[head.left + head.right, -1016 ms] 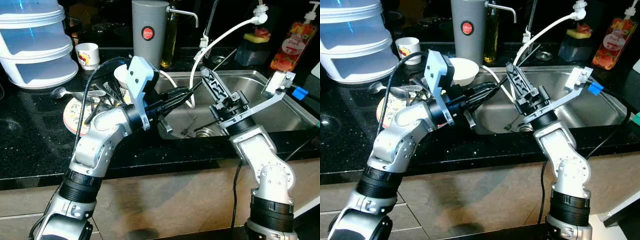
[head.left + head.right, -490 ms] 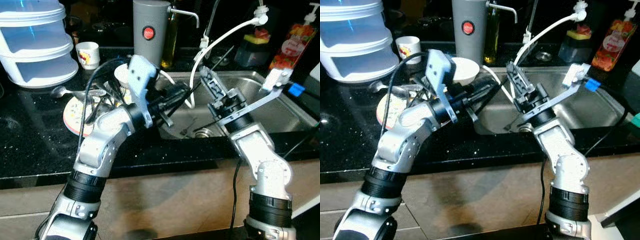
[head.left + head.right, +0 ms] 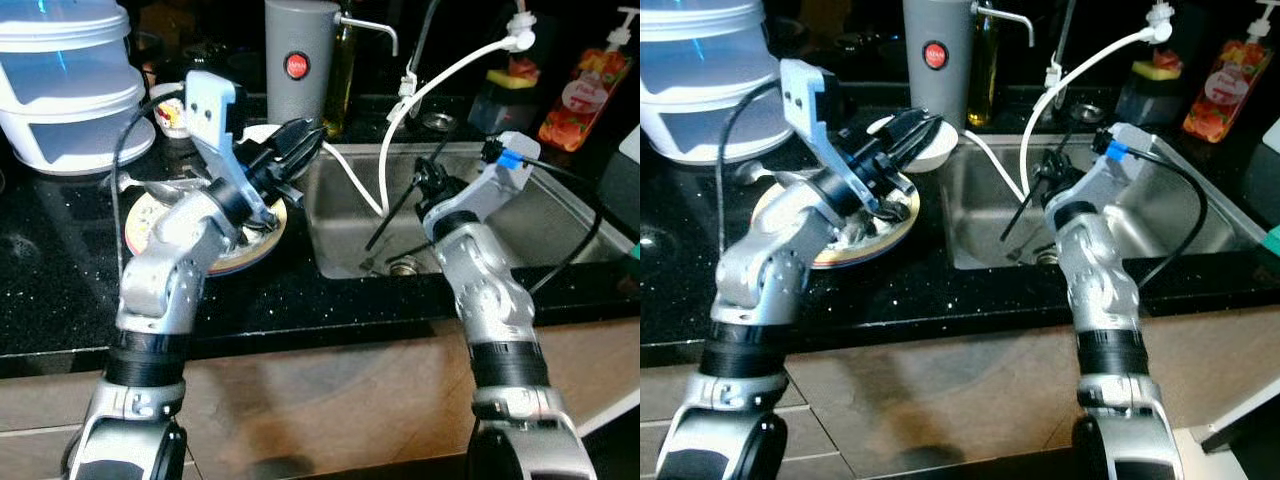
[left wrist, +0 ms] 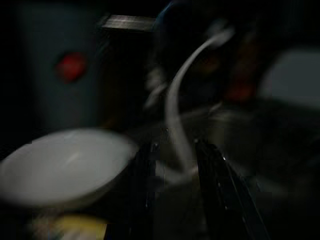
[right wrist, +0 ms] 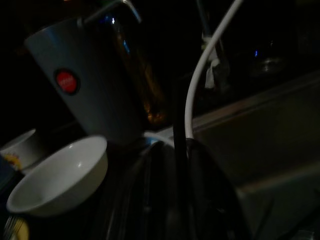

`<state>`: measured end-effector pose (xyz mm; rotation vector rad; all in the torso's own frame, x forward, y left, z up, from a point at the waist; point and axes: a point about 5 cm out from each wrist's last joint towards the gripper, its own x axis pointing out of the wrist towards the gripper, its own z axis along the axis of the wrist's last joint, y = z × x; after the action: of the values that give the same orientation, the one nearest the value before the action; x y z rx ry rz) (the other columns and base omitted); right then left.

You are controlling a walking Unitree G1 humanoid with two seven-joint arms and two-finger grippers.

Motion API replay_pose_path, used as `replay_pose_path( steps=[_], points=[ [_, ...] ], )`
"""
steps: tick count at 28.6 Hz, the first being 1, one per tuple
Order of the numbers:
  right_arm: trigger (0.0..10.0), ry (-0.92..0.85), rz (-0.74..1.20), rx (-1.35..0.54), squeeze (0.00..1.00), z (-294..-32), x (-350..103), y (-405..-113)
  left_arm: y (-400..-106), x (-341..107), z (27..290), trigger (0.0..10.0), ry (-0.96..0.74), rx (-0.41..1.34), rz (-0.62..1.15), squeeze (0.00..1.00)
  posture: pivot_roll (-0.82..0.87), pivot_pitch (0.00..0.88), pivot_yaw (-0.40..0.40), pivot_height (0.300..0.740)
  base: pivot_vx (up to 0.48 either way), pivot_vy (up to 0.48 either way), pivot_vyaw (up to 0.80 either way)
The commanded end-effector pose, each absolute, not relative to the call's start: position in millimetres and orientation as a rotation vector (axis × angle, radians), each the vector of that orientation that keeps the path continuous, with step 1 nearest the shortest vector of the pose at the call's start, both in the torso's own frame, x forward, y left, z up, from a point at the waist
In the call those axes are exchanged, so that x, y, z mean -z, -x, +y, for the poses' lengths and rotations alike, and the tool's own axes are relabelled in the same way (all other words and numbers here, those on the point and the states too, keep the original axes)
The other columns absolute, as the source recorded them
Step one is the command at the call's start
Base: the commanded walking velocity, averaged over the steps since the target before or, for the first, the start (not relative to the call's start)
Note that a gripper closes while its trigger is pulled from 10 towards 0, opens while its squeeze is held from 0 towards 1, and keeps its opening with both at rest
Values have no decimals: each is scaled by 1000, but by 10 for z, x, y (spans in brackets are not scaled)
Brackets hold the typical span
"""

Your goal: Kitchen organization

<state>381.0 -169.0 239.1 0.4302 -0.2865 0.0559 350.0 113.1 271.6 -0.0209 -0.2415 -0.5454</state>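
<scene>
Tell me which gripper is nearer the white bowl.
Left. The left gripper hovers right beside the white bowl, above the plate on the counter. The right gripper hangs over the sink, farther from the bowl.

A black speckled stone bench [image 3: 60, 270] carries a round plate [image 3: 250, 250] with a yellow-and-red patterned rim, a plain white bowl [image 3: 930, 150], a grey cylindrical canister [image 3: 298, 60] bearing a red round badge, and a small white mug [image 3: 170, 115] with a red-and-yellow print. The sink [image 3: 560, 215] is brushed steel.
</scene>
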Motion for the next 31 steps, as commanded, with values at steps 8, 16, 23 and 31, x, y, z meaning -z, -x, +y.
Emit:
replay_pose_path(
  steps=[8, 16, 23, 31],
  points=[
    [10000, -204, -442, -144, 0, -1511, -2622, -3693, -3690, -2667, 1514, 10000, -330, 294, -142, 0, 65, 0, -52, 740, 0, 0, 0],
    [10000, -208, -481, -79, 0, -1604, -2512, -3634, -3861, -2809, 2006, 10000, -654, 111, -83, 0, 40, 0, -12, 740, 0, 0, 0],
    [10000, -209, -456, -32, 0, -1752, -2359, -3479, -3870, -2646, 2344, 10000, -73, -77, 49, 0, 29, 0, -10, 740, 0, 0, 0],
    [10000, -214, -433, -30, 0, -1753, -2307, -3468, -3863, -2281, 2545, 10000, 315, -258, 180, 0, 38, 0, -30, 740, 0, 0, 0]
  ],
)
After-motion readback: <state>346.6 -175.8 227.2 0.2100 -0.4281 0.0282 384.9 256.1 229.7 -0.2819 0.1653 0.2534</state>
